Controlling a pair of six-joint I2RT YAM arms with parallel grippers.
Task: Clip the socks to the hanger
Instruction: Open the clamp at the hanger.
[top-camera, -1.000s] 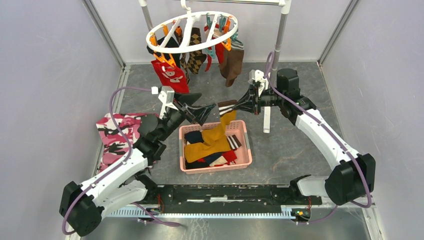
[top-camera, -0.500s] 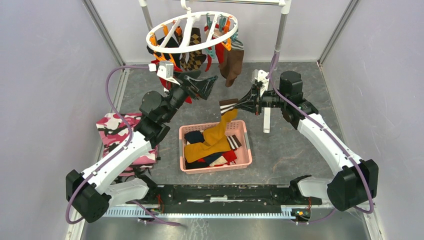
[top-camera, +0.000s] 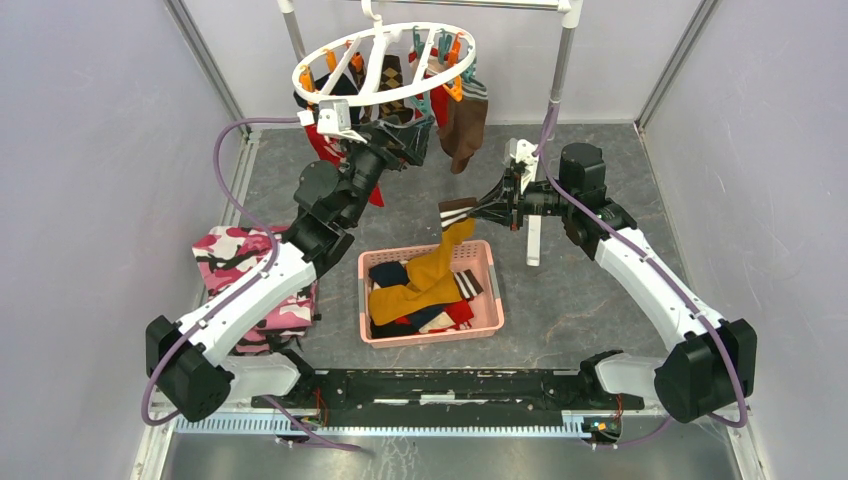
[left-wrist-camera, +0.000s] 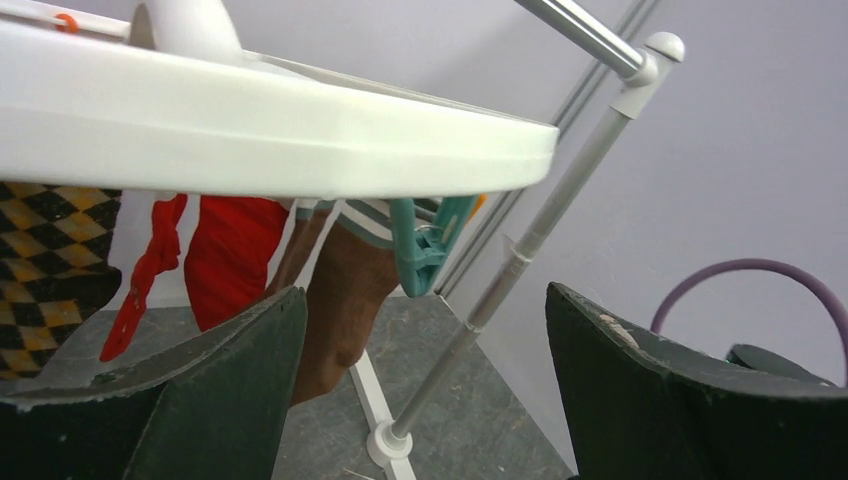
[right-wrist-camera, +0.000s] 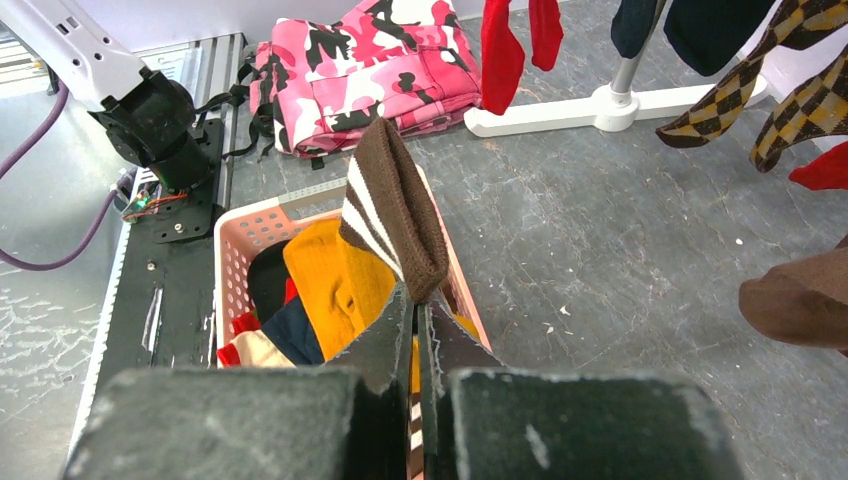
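Observation:
The white ring hanger (top-camera: 310, 72) hangs at the back with orange and teal clips. Argyle (top-camera: 395, 80), brown (top-camera: 465, 125) and red socks dangle from it. My left gripper (top-camera: 410, 135) is open just beneath the ring (left-wrist-camera: 300, 130), with a teal clip (left-wrist-camera: 425, 245) and a brown sock (left-wrist-camera: 335, 310) ahead between its fingers and nothing held. My right gripper (top-camera: 470, 212) is shut on a mustard sock (top-camera: 445, 255) by its brown striped cuff (right-wrist-camera: 395, 210), which hangs over the pink basket (top-camera: 430, 335). More socks (right-wrist-camera: 320, 290) lie in the basket.
A pink camouflage cloth (top-camera: 235, 265) lies at the left beside the left arm. The metal rack pole (top-camera: 560, 65) and its white foot (top-camera: 533, 240) stand right of the hanger, close to the right arm. Grey walls close in both sides.
My left arm has risen and swung back from above the basket to just under the hanger ring, still open. My right gripper has kept the mustard sock in place.

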